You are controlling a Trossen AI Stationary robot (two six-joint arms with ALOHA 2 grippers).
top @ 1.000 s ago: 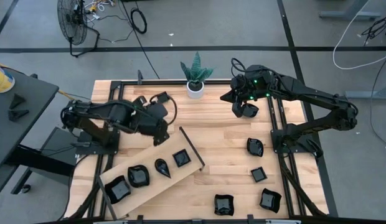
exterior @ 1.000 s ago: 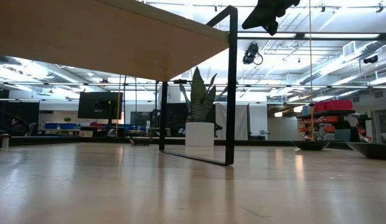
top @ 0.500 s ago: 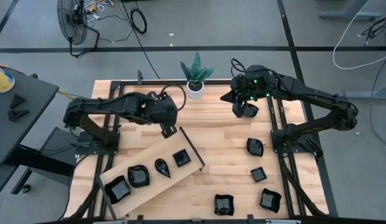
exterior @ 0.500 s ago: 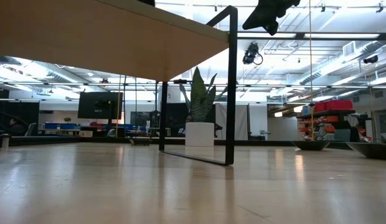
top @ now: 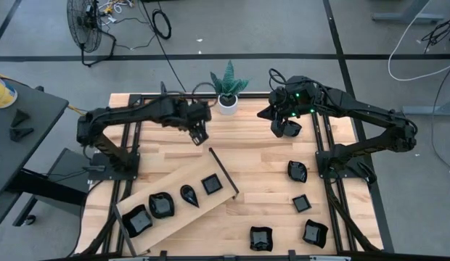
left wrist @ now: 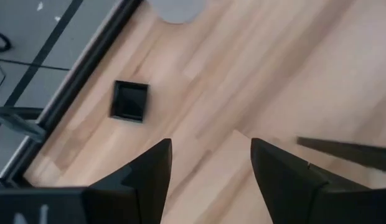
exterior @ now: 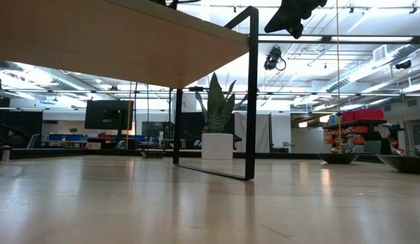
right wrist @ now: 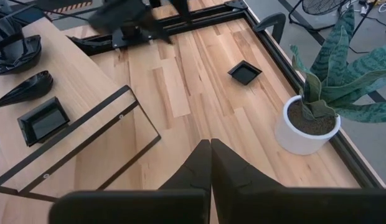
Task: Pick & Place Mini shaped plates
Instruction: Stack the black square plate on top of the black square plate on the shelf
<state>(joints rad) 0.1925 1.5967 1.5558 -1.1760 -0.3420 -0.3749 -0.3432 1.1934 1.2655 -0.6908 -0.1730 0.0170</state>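
- Hovering apart-fingered, left tool [top: 199, 135] sits near small square plate [left wrist: 130, 101], probably the next pick.
- Right tool [top: 286, 128] closed, empty, farther away.

Bare table [top: 265, 156] between the raised wooden board [top: 174, 190] and the right-hand plates [top: 297, 172], potted plant [top: 227, 90] behind.

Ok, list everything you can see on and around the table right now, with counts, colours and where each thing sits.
board plates: four, black, in a row on the board
loose plates: five, black, down the table's right side
square plate: one, black, back left edge
board: one, light wood, slanted, front left
plant: one, green in a white pot, back edge
fan: one, black, on the floor
left pincer: open, above the table beyond the board
right pincer: shut, back right
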